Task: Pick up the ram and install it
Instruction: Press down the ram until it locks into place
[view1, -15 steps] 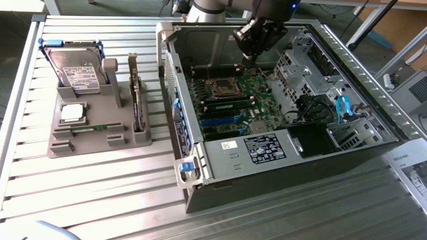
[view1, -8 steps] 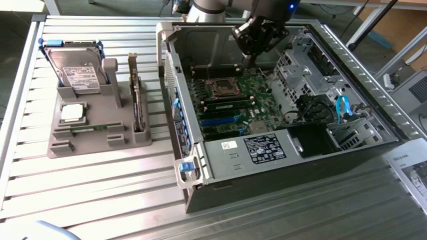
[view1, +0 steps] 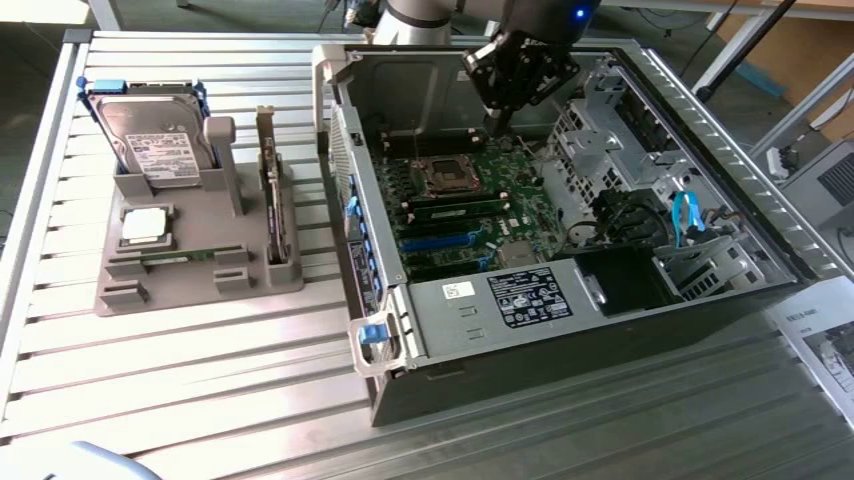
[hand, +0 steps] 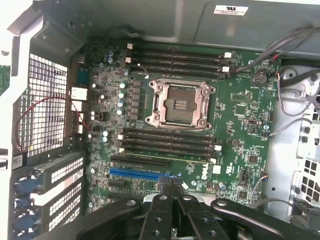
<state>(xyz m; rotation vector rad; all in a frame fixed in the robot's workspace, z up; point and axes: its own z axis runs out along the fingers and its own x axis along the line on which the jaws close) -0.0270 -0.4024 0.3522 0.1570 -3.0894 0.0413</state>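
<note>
While the claw hung clenched and empty inside the open computer case above the motherboard, the ram lay flat in the grey holder on the slatted counter, well apart toward the exterior view's left, its long axis running left to right there

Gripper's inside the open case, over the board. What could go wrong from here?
1. The shut black gripper hangs close above the green motherboard, near the open silver CPU socket. A misjudged descent might strike the exposed contacts.
2. The thin green ram stick seems to lie in the grey plastic holder outside the case, so the gripper may be working here empty.
</note>
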